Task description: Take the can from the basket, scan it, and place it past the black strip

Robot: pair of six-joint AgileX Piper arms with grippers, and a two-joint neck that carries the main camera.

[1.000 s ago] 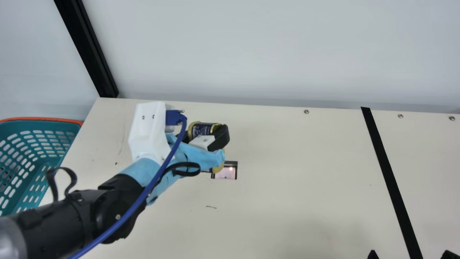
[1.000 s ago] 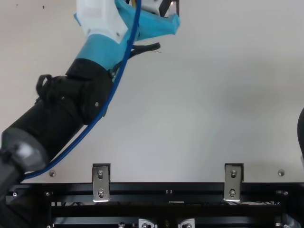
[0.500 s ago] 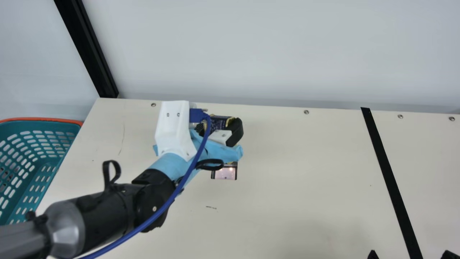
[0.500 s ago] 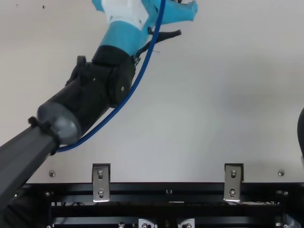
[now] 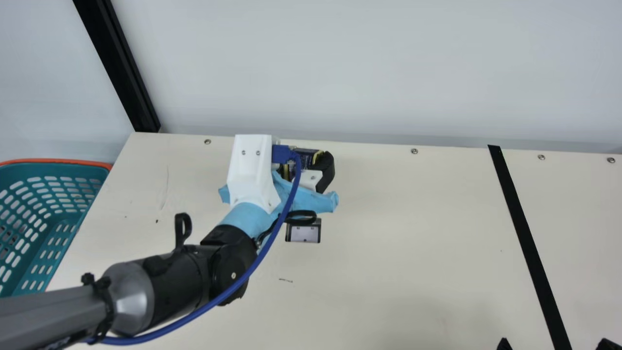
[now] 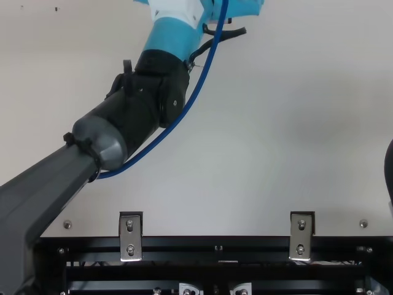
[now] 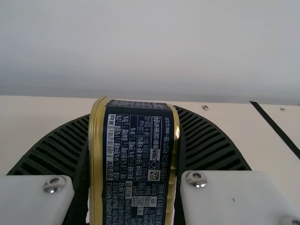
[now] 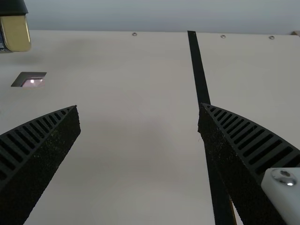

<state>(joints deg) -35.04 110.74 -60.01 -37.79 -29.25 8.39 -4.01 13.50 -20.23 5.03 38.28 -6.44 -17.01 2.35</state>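
In the main view my left gripper (image 5: 306,167) is shut on the dark blue can with gold rims (image 5: 309,156), behind the scanner (image 5: 304,232) and partly hidden by the cable. In the left wrist view the can (image 7: 138,164) is clasped between the ribbed fingers of my left gripper (image 7: 133,154). The scanner (image 8: 33,79) lies below the can in the right wrist view. Fingertips of my right gripper (image 5: 555,344) poke in at the main view's bottom right; in its wrist view the right gripper (image 8: 139,117) stands open and holds nothing. The black strip (image 5: 527,238) crosses the table at the right.
A teal basket (image 5: 29,170) with an orange rim stands at the left edge of the table. Bare table (image 5: 413,243) stretches between scanner and strip. A pale wall (image 5: 340,73) rises behind the back edge, and a blue cable (image 5: 233,291) runs along my left arm.
My left arm has moved right and slightly back with the can, uncovering the table at its left and clearing the scanner more. The right fingertips have stayed put.
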